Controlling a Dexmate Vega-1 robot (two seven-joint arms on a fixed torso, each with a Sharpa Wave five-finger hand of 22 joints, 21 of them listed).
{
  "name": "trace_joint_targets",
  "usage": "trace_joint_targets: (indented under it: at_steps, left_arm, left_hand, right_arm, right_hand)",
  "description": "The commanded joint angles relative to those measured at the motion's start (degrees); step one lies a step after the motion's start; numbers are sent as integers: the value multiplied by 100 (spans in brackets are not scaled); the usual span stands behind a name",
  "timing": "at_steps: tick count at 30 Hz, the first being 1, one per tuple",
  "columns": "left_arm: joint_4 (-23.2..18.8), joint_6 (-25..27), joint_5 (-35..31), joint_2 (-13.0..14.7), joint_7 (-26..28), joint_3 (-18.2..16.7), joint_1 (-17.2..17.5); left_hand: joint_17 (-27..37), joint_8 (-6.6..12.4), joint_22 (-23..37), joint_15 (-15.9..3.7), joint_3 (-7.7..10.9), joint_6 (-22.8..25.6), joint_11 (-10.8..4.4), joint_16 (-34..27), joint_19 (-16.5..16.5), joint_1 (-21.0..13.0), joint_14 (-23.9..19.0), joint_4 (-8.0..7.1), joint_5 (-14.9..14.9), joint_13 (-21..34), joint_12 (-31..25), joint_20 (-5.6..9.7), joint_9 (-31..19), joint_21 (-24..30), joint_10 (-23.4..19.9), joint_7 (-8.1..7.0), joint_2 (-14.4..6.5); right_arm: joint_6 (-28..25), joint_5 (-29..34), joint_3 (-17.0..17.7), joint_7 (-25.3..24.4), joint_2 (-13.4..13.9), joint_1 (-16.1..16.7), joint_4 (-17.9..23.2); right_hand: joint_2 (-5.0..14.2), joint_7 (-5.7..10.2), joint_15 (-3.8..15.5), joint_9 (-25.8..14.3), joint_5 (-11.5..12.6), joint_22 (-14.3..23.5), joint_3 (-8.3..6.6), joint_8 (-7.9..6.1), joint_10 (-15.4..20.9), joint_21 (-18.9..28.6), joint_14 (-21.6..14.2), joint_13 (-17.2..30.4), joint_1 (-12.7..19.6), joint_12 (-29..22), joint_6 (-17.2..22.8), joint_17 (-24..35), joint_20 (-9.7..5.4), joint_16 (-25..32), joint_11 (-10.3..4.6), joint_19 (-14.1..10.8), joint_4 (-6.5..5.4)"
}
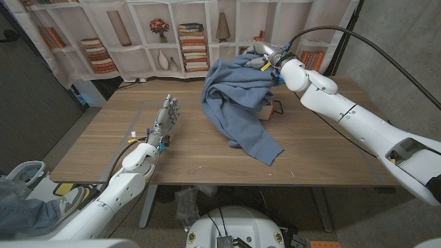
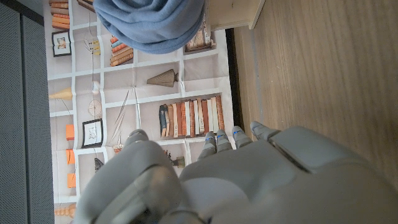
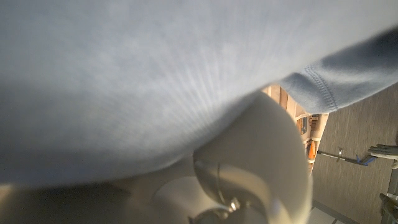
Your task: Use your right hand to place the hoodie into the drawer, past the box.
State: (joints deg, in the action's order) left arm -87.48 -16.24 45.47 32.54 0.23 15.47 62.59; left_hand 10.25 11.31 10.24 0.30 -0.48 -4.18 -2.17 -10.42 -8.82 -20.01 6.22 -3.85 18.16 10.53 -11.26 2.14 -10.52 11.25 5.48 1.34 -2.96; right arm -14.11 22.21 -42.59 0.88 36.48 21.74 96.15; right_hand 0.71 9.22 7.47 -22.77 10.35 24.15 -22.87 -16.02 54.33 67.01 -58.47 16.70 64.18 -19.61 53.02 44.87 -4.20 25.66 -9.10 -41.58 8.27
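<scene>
Above table point(image 1: 103, 148) | right hand point(image 1: 264, 58) fingers clamp hoodie point(image 1: 238, 96) | left hand point(image 1: 165, 118) fingers apart

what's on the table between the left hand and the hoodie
Nothing: in the head view, only bare wooden table lies between the left hand and the hoodie.

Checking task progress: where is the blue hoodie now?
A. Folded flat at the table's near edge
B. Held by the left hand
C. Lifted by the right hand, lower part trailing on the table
C: the right hand grips the hoodie at its top, its lower end draping onto the table.
</scene>
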Motion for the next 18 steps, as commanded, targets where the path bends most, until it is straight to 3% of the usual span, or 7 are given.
trace_joint_targets:
  at_steps: [1,18]
  left_arm:
    - [21,-11,-10,-38,34,10,-23]
    - [58,-22,-25,-103,65,57,-17]
  left_hand:
    - [29,5,21,-9,-18,10,-4,-36,-43,-10,51,-15,-26,21,-24,133,-24,29,35,-11,-45]
    - [29,4,21,-9,-33,9,-12,-35,-42,-22,53,-13,-29,20,-25,136,-24,30,33,-10,-56]
  right_arm:
    - [118,406,-219,-57,-124,-4,-189]
    - [302,595,-373,18,-261,-29,-473]
  right_hand:
    - [827,-20,529,-35,31,-3,-37,8,58,35,-180,15,776,24,39,18,-896,-1,-27,26,1]
    - [828,-4,519,-42,30,-49,-41,24,80,68,-187,32,751,49,54,28,-897,-15,-58,40,-3]
